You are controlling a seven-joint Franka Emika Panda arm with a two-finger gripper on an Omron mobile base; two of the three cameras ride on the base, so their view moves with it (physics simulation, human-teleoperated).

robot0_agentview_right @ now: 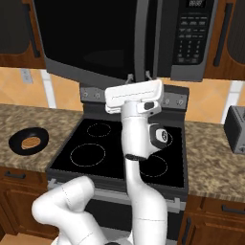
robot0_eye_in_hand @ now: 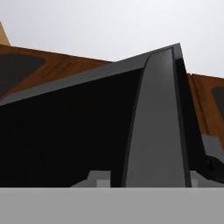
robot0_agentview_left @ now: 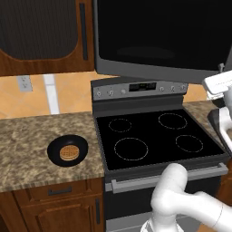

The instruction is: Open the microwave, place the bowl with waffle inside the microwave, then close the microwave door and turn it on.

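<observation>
The microwave hangs big and black over the stove, its button panel on the right. The microwave door looks partly open, dark glass in a grey frame, and the long grey handle fills the middle of the hand view. The stove sits below with four ringed burners and a row of knobs along its far edge. Speckled stone counter runs off to the left, with brown wooden cabinets above it and below.

The white arm reaches straight up in front of the stove, and the gripper sits right at the bottom edge of the door, by the handle. Its fingers stand on either side of the handle's lower end, but I cannot tell if they are pinching it or loose.

On the left counter, near the stove, is the black bowl, with the waffle lying flat in it.

A grey toaster stands on the right counter.
</observation>
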